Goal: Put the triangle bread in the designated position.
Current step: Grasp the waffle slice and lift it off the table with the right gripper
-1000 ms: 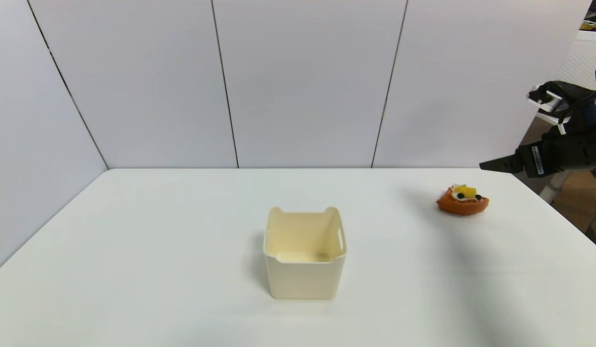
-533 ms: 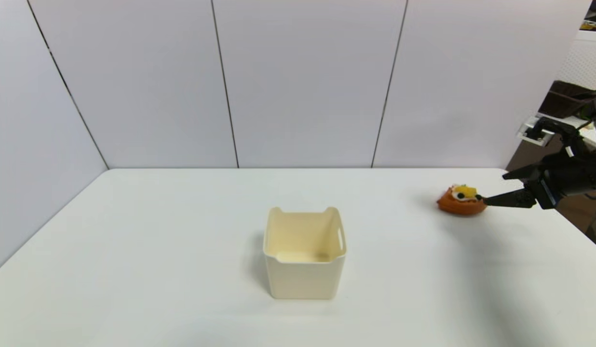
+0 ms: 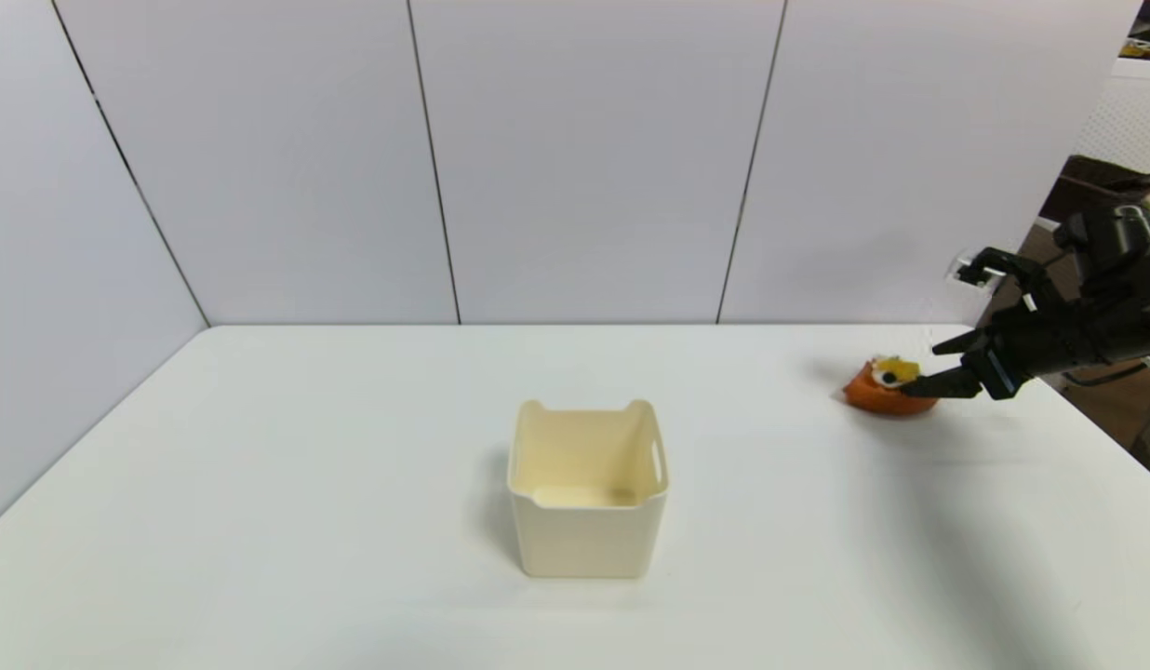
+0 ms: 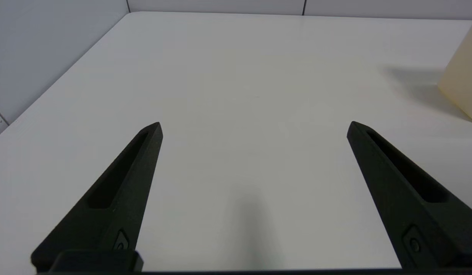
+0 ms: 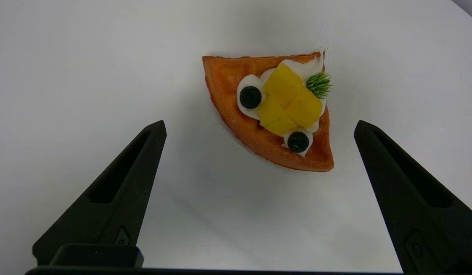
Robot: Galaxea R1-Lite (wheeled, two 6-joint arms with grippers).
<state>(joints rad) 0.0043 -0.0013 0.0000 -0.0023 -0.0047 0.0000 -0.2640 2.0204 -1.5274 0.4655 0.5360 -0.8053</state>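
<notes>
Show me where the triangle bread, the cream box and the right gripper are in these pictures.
triangle bread [image 5: 236, 110]: right wrist view, on its bare orange crust beside the cream.
cream box [image 3: 589, 542]: head view, on its front wall.
right gripper [image 5: 259, 126]: right wrist view, midway between its open fingertips.

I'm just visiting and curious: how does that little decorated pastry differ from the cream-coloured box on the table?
The triangle bread is a small, flat orange-brown wedge with toppings; the cream box is far bigger, tall, plain and open-topped. The bread lies at the table's far right, by the open right tool; the box stands mid-table, alone. Both rest on the white table.
</notes>
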